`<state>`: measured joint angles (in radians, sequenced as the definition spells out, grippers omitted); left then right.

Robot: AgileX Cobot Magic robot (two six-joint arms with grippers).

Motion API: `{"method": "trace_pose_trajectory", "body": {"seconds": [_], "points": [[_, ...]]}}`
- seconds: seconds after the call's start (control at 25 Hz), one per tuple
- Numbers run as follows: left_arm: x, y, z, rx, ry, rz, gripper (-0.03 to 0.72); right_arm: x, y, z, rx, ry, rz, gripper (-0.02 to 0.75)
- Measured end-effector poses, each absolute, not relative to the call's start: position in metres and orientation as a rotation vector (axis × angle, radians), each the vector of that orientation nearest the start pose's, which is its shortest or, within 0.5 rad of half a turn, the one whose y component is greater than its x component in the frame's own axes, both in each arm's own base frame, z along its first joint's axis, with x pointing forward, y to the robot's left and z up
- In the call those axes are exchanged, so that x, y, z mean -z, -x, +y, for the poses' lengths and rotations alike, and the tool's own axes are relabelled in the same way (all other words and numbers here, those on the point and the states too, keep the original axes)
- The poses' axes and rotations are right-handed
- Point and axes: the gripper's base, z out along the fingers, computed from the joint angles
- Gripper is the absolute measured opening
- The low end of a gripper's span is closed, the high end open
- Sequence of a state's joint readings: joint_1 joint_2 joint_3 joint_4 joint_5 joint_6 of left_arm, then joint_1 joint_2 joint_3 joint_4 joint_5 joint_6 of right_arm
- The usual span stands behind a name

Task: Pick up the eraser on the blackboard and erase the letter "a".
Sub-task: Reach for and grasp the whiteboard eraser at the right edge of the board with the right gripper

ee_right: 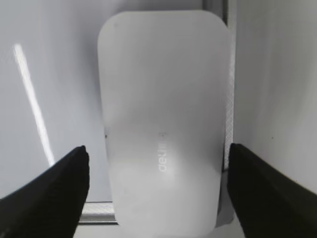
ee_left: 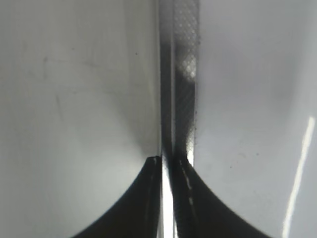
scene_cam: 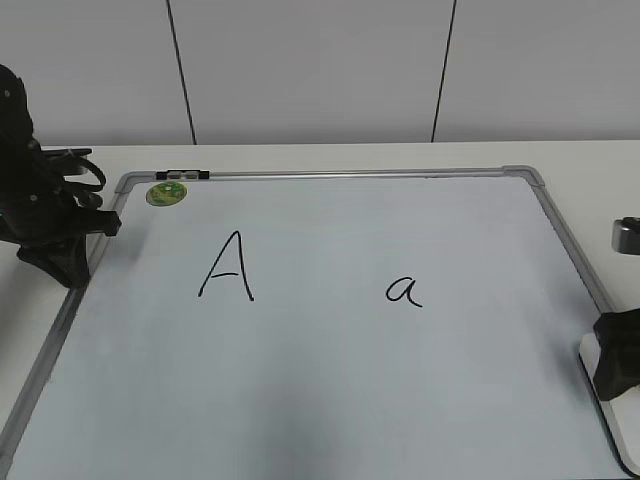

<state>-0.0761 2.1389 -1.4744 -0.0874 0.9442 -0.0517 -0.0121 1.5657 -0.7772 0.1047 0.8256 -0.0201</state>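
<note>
The blackboard (scene_cam: 330, 400) lies flat on the table. The letter "a" (scene_cam: 404, 291) is right of its middle, and a capital "A" (scene_cam: 228, 266) is to the left. The white eraser (ee_right: 163, 109) lies at the board's right edge, by the frame; a bit of it shows in the exterior view (scene_cam: 589, 352). My right gripper (ee_right: 157, 148) is open, with one finger on each side of the eraser; it also shows in the exterior view (scene_cam: 620, 352). My left gripper (ee_left: 166, 161) is closed on the board's left frame (ee_left: 181, 99); it also shows in the exterior view (scene_cam: 70, 262).
A round green sticker (scene_cam: 165, 193) and a small black clip (scene_cam: 183, 175) sit at the board's top left corner. A grey metal part of my right arm stands off the board's right edge. A white panelled wall is behind the table.
</note>
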Motion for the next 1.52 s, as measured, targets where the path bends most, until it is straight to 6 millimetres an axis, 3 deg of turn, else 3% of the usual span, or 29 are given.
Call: {"method": "trace_pose_trajectory", "body": {"seconds": [0.68, 0.76, 0.92, 1.52], "points": [[-0.131, -0.409, -0.038, 0.122, 0.040, 3.095, 0.054, -0.148, -0.253, 0.004, -0.115, -0.101, 3.149, 0.615], [-0.131, -0.409, -0.038, 0.122, 0.040, 3.095, 0.054, -0.148, -0.253, 0.003, -0.112, -0.099, 3.148, 0.554], [-0.131, -0.409, -0.038, 0.124, 0.042, 3.095, 0.055, -0.148, -0.253, 0.003, -0.112, -0.099, 3.148, 0.526], [-0.131, -0.409, -0.039, 0.134, 0.049, 3.094, 0.055, -0.149, -0.254, 0.004, -0.116, -0.101, 3.152, 0.522]]}}
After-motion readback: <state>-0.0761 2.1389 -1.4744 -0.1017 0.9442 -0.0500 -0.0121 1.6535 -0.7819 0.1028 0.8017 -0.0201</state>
